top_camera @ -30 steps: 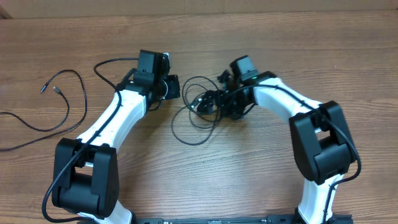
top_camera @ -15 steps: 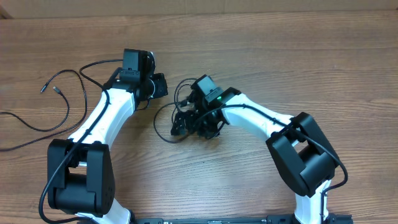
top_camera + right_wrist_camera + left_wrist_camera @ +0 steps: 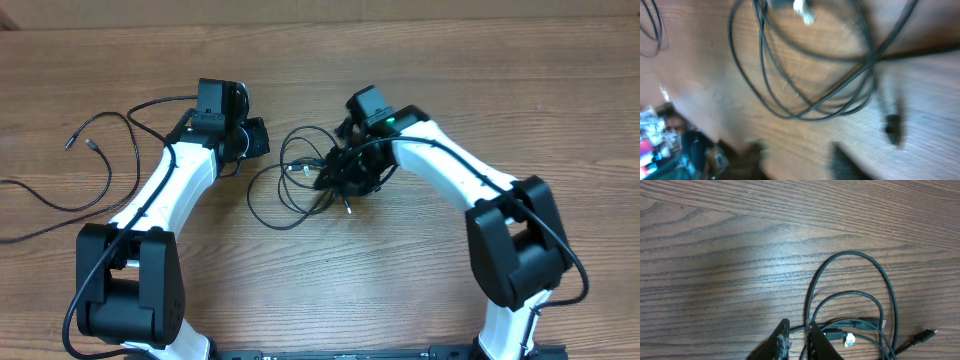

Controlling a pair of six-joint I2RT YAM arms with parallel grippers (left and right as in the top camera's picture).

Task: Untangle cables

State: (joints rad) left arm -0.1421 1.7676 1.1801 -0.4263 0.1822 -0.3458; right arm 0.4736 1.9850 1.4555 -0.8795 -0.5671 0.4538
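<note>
The tangled black cables (image 3: 292,190) lie in loose loops on the wooden table between my two arms. My left gripper (image 3: 262,140) sits at their left edge. In the left wrist view its fingertips (image 3: 797,330) stand a narrow gap apart, wider than a cord. One cable (image 3: 855,253) crosses under the tips, ungripped. My right gripper (image 3: 335,178) hovers over the right side of the tangle. The right wrist view is blurred by motion; its fingers (image 3: 797,155) are partly open and closing over bare wood, the cable loops (image 3: 805,116) ahead of them.
A separate thin cable (image 3: 136,160) with two plug tips lies at the far left of the table (image 3: 430,60). A white tag (image 3: 850,340) and a loose plug (image 3: 927,332) sit within the tangle. Another plug (image 3: 345,208) points toward the front.
My right arm reached left into the tangle, then swung back right; the loops shifted and spread. My left arm moved left a second ago and has since held still.
</note>
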